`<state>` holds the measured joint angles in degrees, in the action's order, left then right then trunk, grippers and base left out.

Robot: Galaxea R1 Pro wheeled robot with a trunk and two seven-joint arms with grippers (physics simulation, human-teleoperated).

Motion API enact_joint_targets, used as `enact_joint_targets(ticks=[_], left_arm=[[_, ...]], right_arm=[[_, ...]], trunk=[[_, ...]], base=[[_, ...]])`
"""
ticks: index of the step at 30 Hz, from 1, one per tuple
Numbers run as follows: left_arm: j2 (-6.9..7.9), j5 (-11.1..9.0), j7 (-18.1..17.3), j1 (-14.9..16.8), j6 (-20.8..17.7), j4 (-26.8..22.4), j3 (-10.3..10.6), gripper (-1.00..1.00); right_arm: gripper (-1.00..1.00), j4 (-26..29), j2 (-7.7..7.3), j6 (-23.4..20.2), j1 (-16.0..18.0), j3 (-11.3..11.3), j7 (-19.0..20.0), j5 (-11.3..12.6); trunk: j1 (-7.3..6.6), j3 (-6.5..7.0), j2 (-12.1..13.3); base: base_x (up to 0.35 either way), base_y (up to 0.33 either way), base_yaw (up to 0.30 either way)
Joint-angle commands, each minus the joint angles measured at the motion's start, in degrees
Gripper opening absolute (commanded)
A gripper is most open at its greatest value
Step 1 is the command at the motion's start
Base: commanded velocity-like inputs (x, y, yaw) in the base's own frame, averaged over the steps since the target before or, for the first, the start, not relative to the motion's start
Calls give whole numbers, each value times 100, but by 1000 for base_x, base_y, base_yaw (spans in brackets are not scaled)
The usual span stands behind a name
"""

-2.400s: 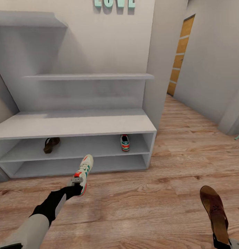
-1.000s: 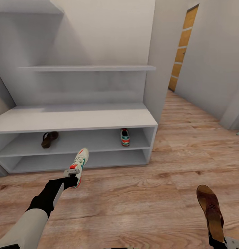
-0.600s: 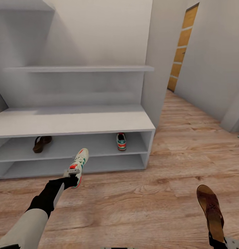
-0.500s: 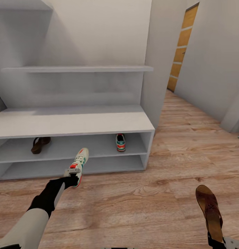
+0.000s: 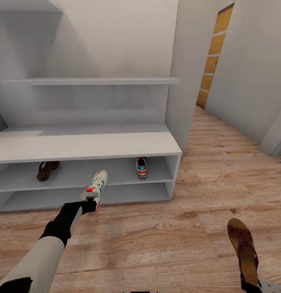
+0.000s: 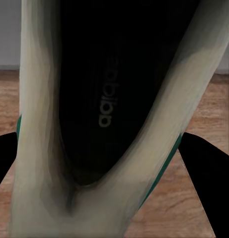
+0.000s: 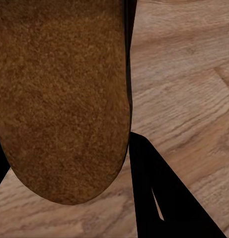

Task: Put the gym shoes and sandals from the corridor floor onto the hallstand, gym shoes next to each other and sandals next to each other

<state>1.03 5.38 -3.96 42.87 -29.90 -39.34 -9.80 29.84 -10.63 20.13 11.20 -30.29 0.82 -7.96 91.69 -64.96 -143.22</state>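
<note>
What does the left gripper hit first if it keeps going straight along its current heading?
Likely the rack: the left gripper, shut on a sneaker, points at the bench's open tiers. The sneaker's toe would arrive first; depth unclear.

Left gripper (image 5: 90, 202) grips sneaker (image 5: 96, 189); right gripper (image 5: 250, 283) grips sandal (image 5: 242, 250).

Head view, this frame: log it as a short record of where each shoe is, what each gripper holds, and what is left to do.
rack: hallstand, two open tiers
upper tier: sandal at left, sneaker at right, far apart
left gripper: shut on second sneaker, off the floor, before the rack
right gripper: shut on second sandal, over the floor
left to do: both held shoes to rack, each beside its mate
</note>
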Motion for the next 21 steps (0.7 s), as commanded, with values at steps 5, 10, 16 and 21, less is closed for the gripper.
enact_joint_targets(ticks=[5,10,16,21], left_arm=[[-65,59,123,165,-187,-4,-22,-100],[-74,53,288,328,-348,-16,-22,-100],[-76,51,487,346,-541,-20,-22,-100],[-75,50,653,330,-702,-21,-26,-100]], right_arm=[[-100,-5,11,18,5,-31,14,-40],[-100,2,15,18,5,-36,14,-41],[-100,11,15,18,5,-45,14,-40],[-100,12,13,18,5,-47,14,-40]], trunk=[[-1,-5,-2],[-1,-5,-2],[-1,-5,-2],[-1,-5,-2]], base=[[0,0,0],[0,0,0],[31,-17,0],[173,-125,0]])
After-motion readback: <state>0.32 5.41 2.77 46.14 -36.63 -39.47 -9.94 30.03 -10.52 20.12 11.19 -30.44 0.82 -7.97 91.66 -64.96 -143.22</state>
